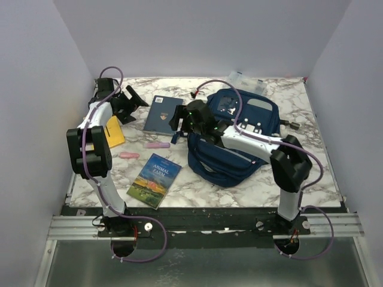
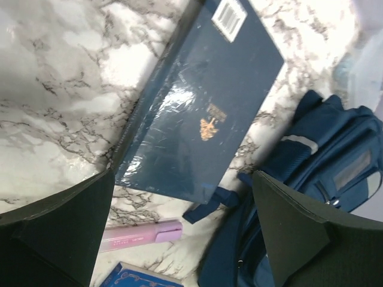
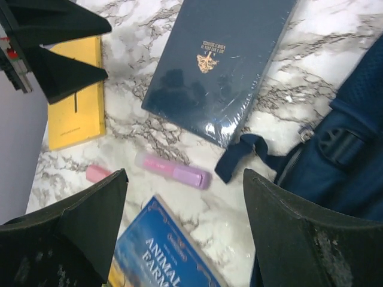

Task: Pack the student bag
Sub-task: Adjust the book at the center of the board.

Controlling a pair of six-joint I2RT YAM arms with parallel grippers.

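Under the right arm, the student bag lies partly hidden.

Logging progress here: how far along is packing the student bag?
Nothing looks packed yet, though the inside of the navy fabric backpack is hidden. Both the left gripper and right gripper are open and empty. Left on the marble table: shrink-wrapped navy book, Animal Farm paperback, yellow notebook, pink highlighter, small pink eraser.

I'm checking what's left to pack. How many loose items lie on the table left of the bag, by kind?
Books: 3 (navy book, Animal Farm paperback, yellow book)
Pink highlighter: 1
Small pink piece: 1
Total: 5, all outside the student bag
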